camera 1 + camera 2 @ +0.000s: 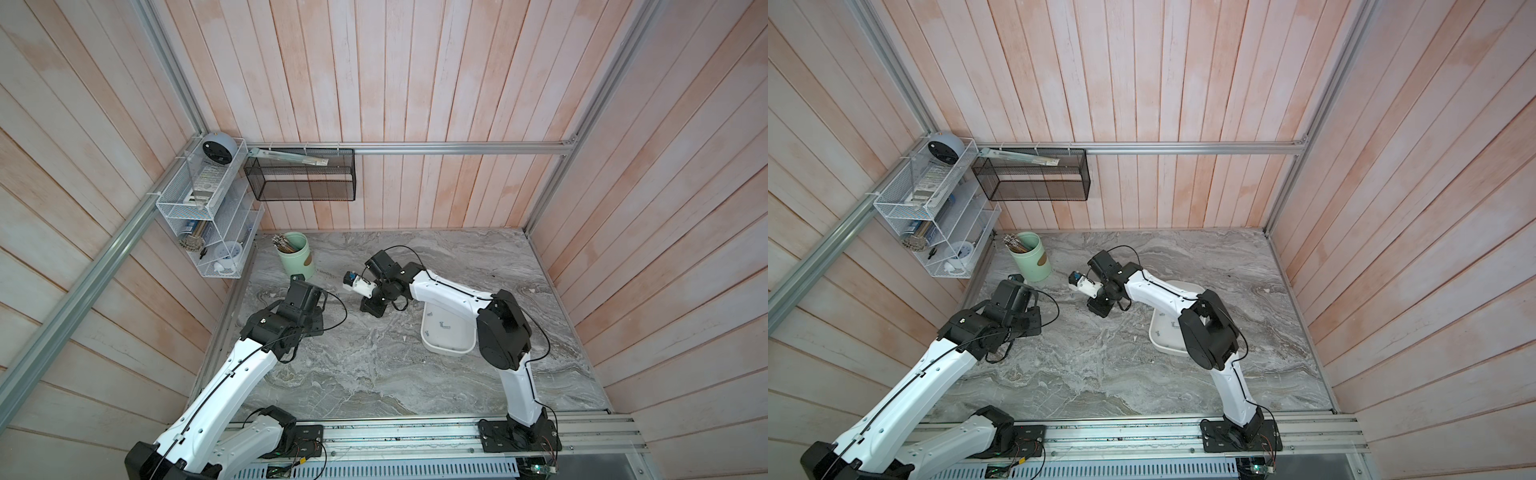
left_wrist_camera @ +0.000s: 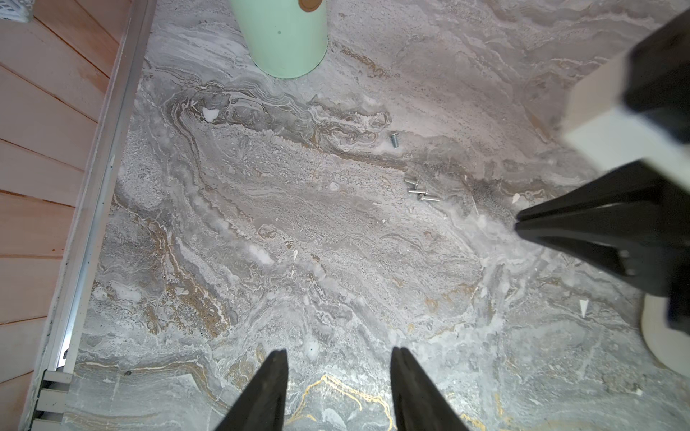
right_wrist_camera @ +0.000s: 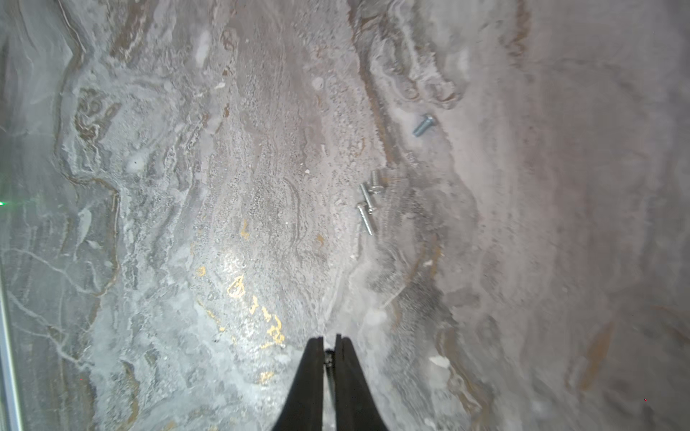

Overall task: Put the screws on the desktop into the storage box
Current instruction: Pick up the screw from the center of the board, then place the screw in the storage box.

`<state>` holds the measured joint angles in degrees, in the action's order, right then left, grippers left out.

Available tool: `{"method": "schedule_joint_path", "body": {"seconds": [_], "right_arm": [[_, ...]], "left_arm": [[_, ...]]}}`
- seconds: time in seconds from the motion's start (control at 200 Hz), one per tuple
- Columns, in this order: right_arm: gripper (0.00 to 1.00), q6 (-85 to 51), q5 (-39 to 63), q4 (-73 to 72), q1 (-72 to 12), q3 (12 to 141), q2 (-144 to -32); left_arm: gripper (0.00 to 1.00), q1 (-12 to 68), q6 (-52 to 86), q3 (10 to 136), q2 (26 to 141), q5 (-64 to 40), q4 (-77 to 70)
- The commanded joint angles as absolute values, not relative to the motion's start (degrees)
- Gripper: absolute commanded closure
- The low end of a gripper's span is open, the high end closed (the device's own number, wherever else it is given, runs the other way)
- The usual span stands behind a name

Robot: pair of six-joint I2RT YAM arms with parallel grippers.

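The right gripper (image 3: 329,341) hangs tip-down just above the large grey marble-patterned desktop (image 1: 374,374), its black jaws pressed almost together. A small dark speck sits in the slit behind the tips, too small to tell whether it is a screw.

The left gripper (image 2: 338,360) hovers at about nine o'clock from the right one, jaws roughly half apart with nothing between them.

A small cluster of tiny silvery metal screws (image 2: 418,189) lies on the desktop between the two grippers, at about five o'clock from the pale green cylindrical cup (image 1: 299,259). A lone screw (image 2: 394,139) lies near the cluster, apart from it.

The shallow white plastic storage box (image 1: 446,351) with rounded corners sits at three o'clock from the desktop's middle, partly under the right arm (image 1: 457,291). A few boxed screws (image 1: 444,327) lie on its floor.
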<state>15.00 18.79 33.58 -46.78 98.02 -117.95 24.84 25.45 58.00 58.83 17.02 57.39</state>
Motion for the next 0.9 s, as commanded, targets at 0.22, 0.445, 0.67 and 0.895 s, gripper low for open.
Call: {"method": "schedule_joint_path", "body": {"seconds": [0.22, 0.445, 0.67, 0.895], "right_arm": [[1.00, -2.9, 23.6, 10.0, -30.1, 66.2, -92.2], [0.99, -13.1, 15.7, -1.8, -19.3, 47.6, -79.0], [0.93, -10.5, 8.1, 2.6, -19.2, 45.9, -78.5], [0.72, -9.7, 8.2, 5.8, -19.1, 48.1, -81.2]], "left_arm": [[0.50, 24.5, 24.8, 57.4, 58.3, 17.7, 56.3], [0.50, 24.5, 24.8, 57.3, 58.5, 17.6, 56.3], [0.50, 24.5, 24.8, 57.4, 59.4, 17.4, 56.3], [0.50, 24.6, 25.2, 57.4, 59.6, 17.4, 56.5]]}}
